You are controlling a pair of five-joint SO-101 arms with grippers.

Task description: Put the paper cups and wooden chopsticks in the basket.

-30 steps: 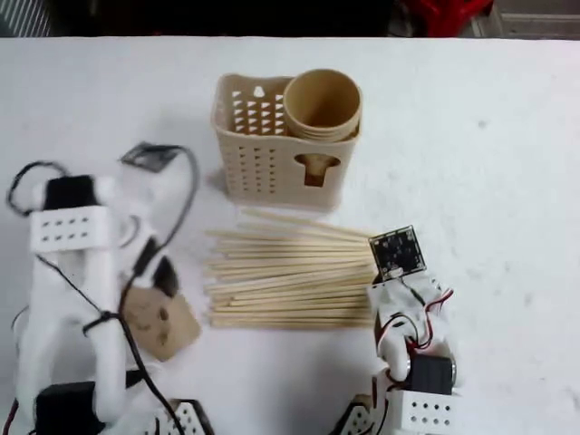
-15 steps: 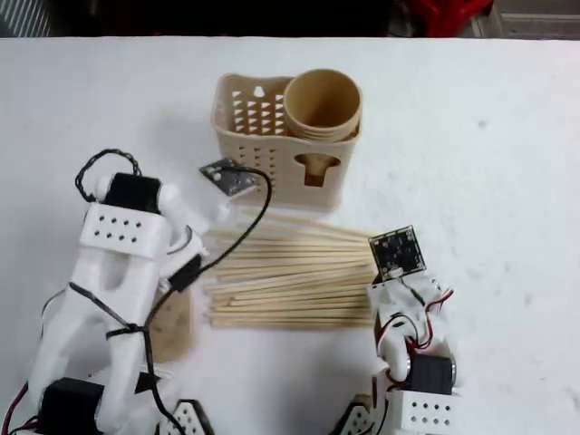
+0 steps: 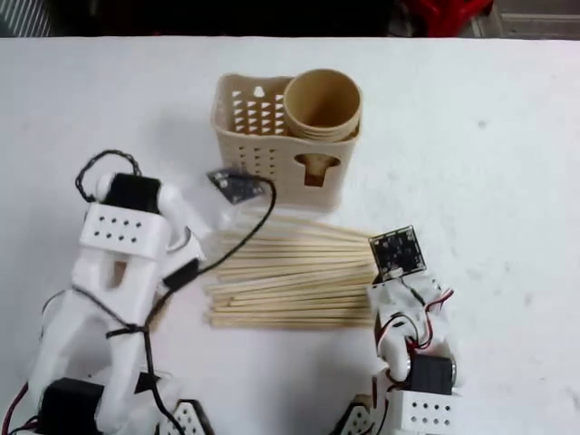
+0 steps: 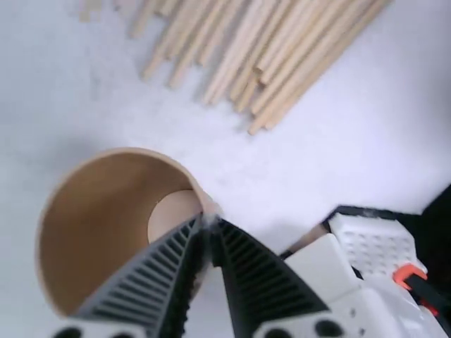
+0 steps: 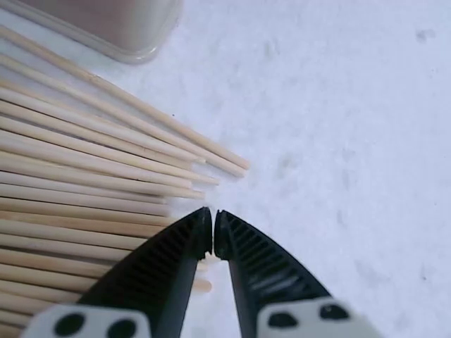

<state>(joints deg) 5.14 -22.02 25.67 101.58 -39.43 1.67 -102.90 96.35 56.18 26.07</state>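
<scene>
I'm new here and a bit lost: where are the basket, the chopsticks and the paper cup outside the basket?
basket point(image 3: 272, 163), high view, perforated front wall.
chopsticks point(image 3: 290, 276), high view, middle of the pile.
paper cup point(image 4: 91, 225), left wrist view, inner wall.

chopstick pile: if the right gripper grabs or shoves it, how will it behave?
Likely stiff and light: the wooden chopsticks are thin, straight sticks. They lie loose, some crossing, so a shove would probably fan or roll them. The right gripper, shut by their ends, tapers to a narrow tip; it may catch only a few.
</scene>
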